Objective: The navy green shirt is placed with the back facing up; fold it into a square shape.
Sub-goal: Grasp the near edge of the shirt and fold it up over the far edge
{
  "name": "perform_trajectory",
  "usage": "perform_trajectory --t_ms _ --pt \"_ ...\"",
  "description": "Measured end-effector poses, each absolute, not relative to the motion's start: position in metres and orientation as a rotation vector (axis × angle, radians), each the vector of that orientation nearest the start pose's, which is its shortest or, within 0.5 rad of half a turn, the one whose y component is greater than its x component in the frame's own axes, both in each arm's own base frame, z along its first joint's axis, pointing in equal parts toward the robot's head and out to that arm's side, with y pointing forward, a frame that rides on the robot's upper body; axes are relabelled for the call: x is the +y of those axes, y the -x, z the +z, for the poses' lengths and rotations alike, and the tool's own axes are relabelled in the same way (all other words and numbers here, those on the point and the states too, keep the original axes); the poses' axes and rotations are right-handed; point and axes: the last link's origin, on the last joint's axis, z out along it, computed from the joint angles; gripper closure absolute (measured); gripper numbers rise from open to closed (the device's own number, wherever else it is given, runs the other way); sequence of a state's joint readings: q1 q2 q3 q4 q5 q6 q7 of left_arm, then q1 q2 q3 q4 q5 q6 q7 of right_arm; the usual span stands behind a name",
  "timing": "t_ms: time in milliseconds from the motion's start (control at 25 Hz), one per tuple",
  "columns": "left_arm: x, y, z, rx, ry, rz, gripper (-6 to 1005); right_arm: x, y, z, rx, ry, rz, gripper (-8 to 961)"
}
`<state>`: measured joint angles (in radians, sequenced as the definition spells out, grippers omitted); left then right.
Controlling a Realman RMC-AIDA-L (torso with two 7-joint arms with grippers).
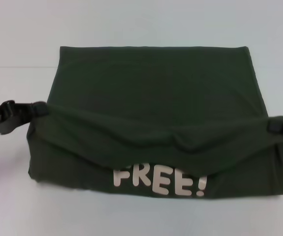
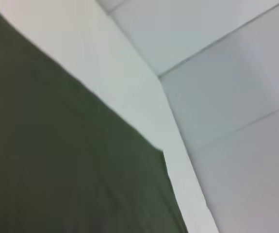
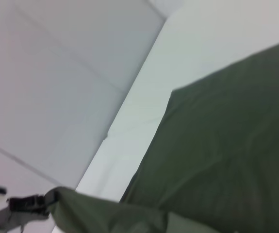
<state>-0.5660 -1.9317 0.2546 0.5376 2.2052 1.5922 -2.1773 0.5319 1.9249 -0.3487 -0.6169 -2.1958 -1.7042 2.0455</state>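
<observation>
The navy green shirt lies on the white table, partly folded into a rectangle. Its near edge is raised and sags as a band between my two grippers. Below that band, white letters reading "FREE!" show on the fabric. My left gripper is shut on the band's left end, and my right gripper is shut on its right end. The left wrist view shows flat shirt fabric, table and grey panels beyond it. In the right wrist view the shirt fills the right part of the frame, with the left gripper farther off, holding the lifted edge.
The white table extends past the shirt on every side. Its edge shows in the left wrist view, with seamed grey panels beyond it. No other objects are in view.
</observation>
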Motion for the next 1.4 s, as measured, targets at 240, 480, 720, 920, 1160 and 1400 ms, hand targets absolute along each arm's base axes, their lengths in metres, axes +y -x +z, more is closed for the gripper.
perform_trajectory --t_ms 240,480,720,920,1160,1400 --pt "0.354 0.314 0.056 -1.69 2.002 -1.011 965 0.339 -0.315 0.065 1.502 2.224 0.877 865" --pt "0.363 0.315 0.043 -1.623 1.934 -1.003 966 0.356 -0.316 0.048 1.454 2.137 0.825 862" --pt "0.371 0.315 0.039 -1.558 1.861 -1.044 966 0.368 -0.314 0.044 1.409 2.067 0.834 859" --pt "0.377 0.313 0.028 -1.518 1.846 -1.016 965 0.376 -0.314 0.036 1.383 2.028 0.828 857" --pt "0.384 0.31 0.013 -1.474 1.829 -0.955 965 0.384 -0.314 0.022 1.377 2.019 0.767 854" --pt "0.391 0.307 0.008 -1.454 1.808 -0.92 965 0.387 -0.316 0.018 1.369 1.998 0.727 852"
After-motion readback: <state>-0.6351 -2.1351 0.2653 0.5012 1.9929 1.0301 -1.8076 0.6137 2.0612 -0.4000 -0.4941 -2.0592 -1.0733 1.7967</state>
